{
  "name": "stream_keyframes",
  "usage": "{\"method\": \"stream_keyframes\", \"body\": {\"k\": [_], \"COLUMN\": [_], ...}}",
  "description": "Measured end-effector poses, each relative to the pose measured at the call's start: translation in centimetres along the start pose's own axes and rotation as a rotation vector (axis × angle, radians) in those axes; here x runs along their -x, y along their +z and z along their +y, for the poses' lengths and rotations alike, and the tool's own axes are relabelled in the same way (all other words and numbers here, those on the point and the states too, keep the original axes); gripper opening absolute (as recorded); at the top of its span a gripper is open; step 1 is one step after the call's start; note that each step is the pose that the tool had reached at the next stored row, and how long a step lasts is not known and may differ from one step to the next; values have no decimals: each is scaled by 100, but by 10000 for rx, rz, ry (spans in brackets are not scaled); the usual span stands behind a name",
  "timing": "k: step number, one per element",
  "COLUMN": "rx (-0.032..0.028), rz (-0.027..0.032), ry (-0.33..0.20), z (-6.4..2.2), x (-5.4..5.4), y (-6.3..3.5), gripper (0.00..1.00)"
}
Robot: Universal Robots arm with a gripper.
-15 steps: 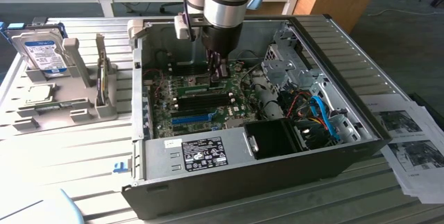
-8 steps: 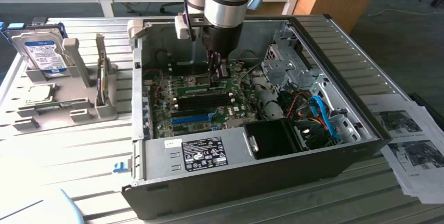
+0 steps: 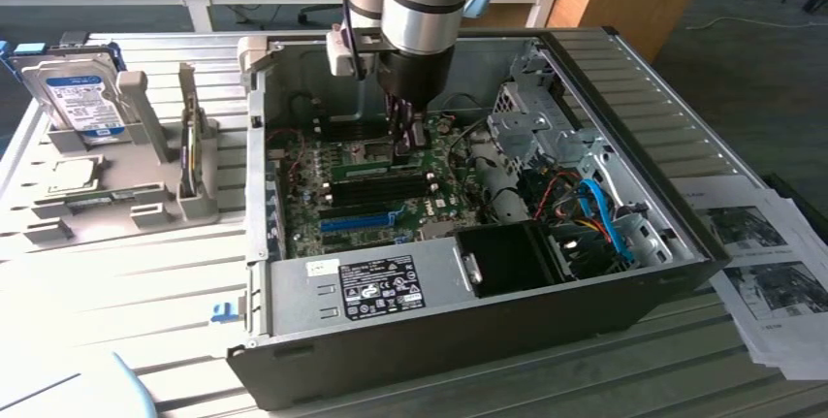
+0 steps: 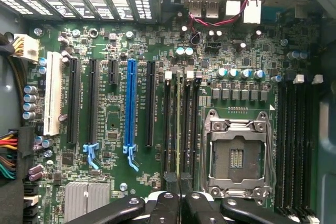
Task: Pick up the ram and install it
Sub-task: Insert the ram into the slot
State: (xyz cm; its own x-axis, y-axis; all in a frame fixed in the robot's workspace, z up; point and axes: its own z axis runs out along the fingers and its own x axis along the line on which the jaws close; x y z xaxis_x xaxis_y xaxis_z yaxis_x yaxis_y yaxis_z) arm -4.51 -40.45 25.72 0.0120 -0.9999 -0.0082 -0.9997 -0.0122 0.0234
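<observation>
My gripper point(image 3: 403, 140) reaches down into the open computer case point(image 3: 647, 98), just above the motherboard point(image 3: 375, 200). In the wrist view its black fingers point(image 4: 171, 181) stand close together, shut on the ram point(image 4: 178, 129). The ram shows edge-on as a thin green strip. It runs along the bank of black memory slots point(image 4: 167, 124), between two of them and beside the CPU socket point(image 4: 237, 156). I cannot tell whether its lower edge sits in a slot or hovers just over it.
A long blue slot point(image 4: 130, 103) and other black card slots lie beside the memory bank. A silver hard drive point(image 3: 80, 98) stands in a grey holder at the exterior view's left. Cables point(image 3: 602, 214) crowd the case's right side, and printed sheets point(image 3: 763, 263) lie beyond it.
</observation>
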Motion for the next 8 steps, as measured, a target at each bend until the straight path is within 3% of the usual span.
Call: {"method": "stream_keyframes", "body": {"k": [8], "rx": [0], "rz": [1], "ry": [1], "z": [1], "x": [-32], "y": [0], "gripper": [11]}}
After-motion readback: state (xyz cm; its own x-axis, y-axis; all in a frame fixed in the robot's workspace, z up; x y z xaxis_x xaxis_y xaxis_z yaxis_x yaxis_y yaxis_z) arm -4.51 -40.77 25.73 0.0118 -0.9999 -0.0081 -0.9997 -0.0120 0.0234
